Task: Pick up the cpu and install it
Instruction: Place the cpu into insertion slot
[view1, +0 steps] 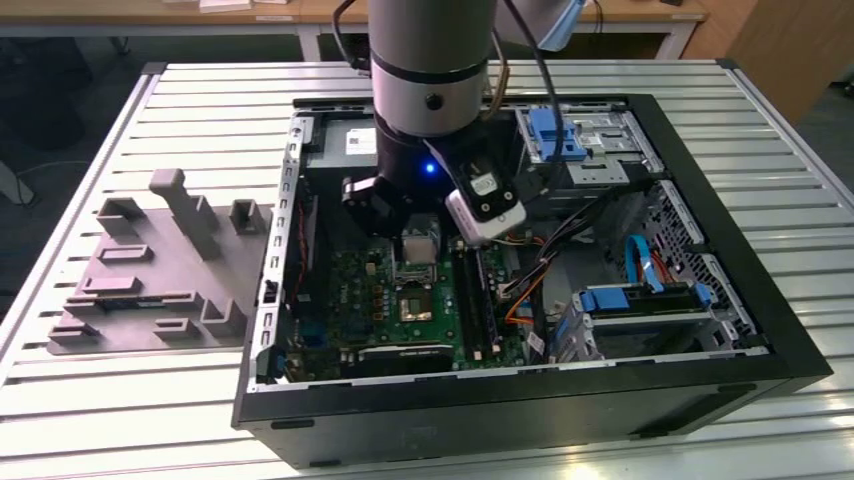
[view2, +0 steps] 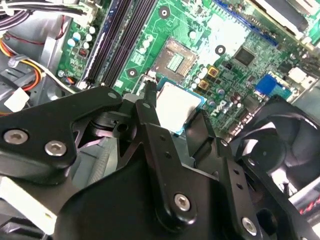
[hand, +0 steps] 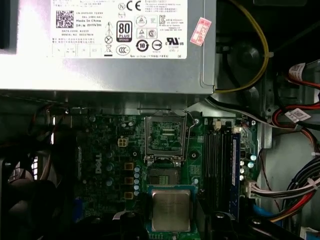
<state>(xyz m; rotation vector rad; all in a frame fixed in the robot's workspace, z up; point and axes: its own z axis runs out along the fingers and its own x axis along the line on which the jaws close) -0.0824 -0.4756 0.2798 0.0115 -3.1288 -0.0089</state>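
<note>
As your gripper (view2: 174, 107) hangs inside the open computer case (view1: 721, 330), jaws clamped on the cpu (view2: 176, 102), chip above the motherboard (view2: 195, 20), just beside the open socket (view2: 174, 61), case mid-worktop (view1: 107, 400).

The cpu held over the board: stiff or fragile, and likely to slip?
Probably stiff: the cpu is a flat metal-topped square showing no bend in the gripper. Likely light, being far smaller than the motherboard. Its thin edges give little hold, so it may slip or tilt.
</note>
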